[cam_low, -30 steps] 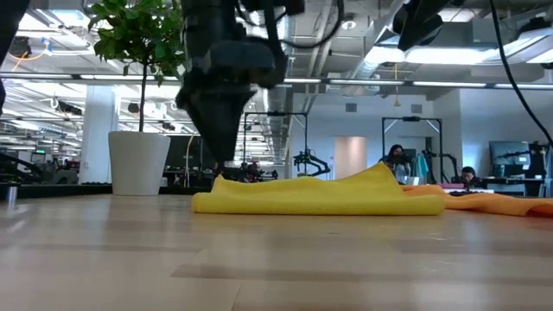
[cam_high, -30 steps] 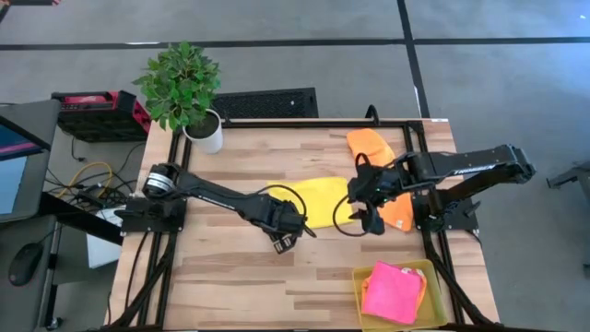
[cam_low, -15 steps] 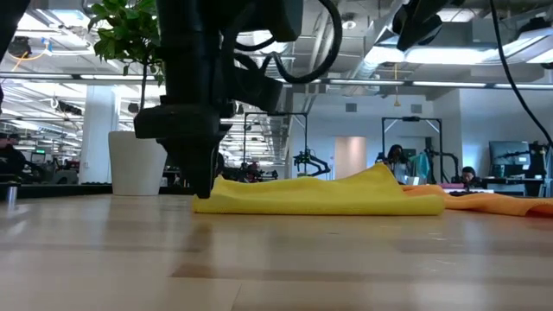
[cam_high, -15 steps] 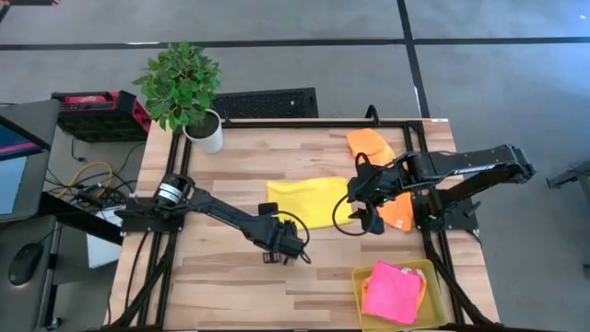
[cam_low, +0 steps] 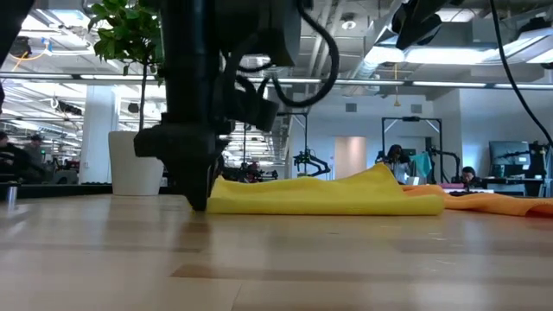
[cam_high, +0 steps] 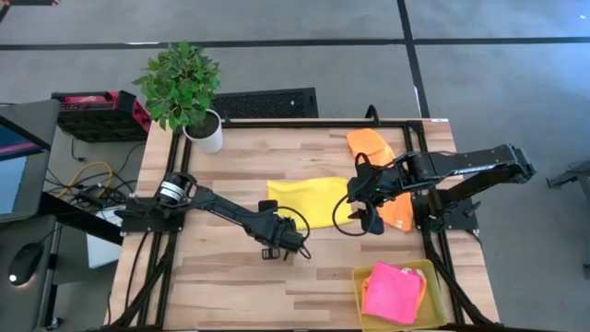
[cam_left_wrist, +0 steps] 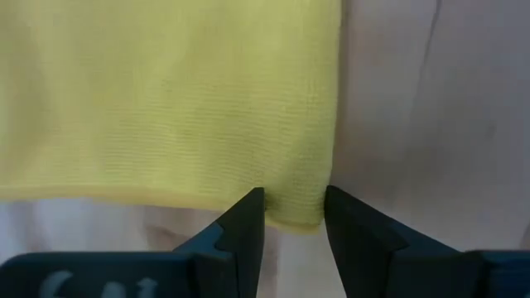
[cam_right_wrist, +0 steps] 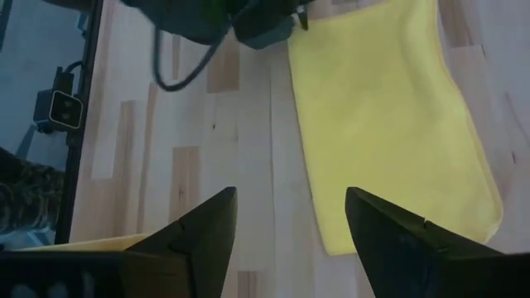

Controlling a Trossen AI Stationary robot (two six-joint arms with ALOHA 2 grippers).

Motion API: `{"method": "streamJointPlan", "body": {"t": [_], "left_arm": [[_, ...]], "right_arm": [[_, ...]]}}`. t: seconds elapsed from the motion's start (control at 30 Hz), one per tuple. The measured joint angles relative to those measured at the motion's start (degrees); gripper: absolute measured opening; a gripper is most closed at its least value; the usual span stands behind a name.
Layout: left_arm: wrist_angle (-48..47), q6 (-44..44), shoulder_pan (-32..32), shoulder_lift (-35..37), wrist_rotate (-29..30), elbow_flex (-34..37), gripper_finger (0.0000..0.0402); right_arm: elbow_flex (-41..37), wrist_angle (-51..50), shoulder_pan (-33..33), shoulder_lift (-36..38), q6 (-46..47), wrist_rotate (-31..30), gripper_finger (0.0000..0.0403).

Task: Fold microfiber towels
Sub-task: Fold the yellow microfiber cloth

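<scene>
In the left wrist view the yellow towel (cam_left_wrist: 166, 99) is cut off by the picture's edges. Part of one orange towel (cam_high: 398, 210) is hidden under the right arm in the high view. The people far behind the tabletop (cam_low: 276, 259) are too small to make out.

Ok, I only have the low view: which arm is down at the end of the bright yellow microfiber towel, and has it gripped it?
Observer: The left gripper. Its wrist view shows its fingers apart, straddling a corner of the bright yellow microfiber towel without pinching it.
Operator: And the right one?
Observer: The right gripper hangs open over the towel's other end, holding nothing.
Operator: Any other towels put away?
Observer: A hot pink towel lies in the translucent yellow tray near the table corner on the right arm's side.
</scene>
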State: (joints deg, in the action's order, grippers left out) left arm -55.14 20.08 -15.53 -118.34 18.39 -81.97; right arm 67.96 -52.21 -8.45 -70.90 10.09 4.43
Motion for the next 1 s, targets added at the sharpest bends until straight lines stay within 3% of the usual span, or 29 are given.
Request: {"method": "streamJointPlan", "body": {"t": [0.1,0.27,0.43,0.77,1.0], "left_arm": [[2.44,-0.72,0.76,0.57,-3.94,2.32,0.0118],[2.60,-1.63,1.09,0.50,-4.23,3.08,0.0105],[1.70,-4.67,2.23,0.45,-5.92,1.29,0.0024],[-6.21,-16.77,6.26,0.29,-1.27,-10.17,0.0002],[-4.68,-27.96,8.47,-0.09,-1.61,-17.80,0.0001]], "right_arm": [[0.00,-0.01,0.02,0.01,0.00,0.00,0.0249],[0.00,-0.14,0.02,0.01,0.00,-0.04,0.0249],[0.00,-0.95,0.02,0.04,0.02,-0.30,0.0249],[-0.07,-3.24,0.02,2.72,0.06,-0.71,0.0249],[0.01,-5.64,0.63,6.80,0.47,-5.37,0.0249]]}}
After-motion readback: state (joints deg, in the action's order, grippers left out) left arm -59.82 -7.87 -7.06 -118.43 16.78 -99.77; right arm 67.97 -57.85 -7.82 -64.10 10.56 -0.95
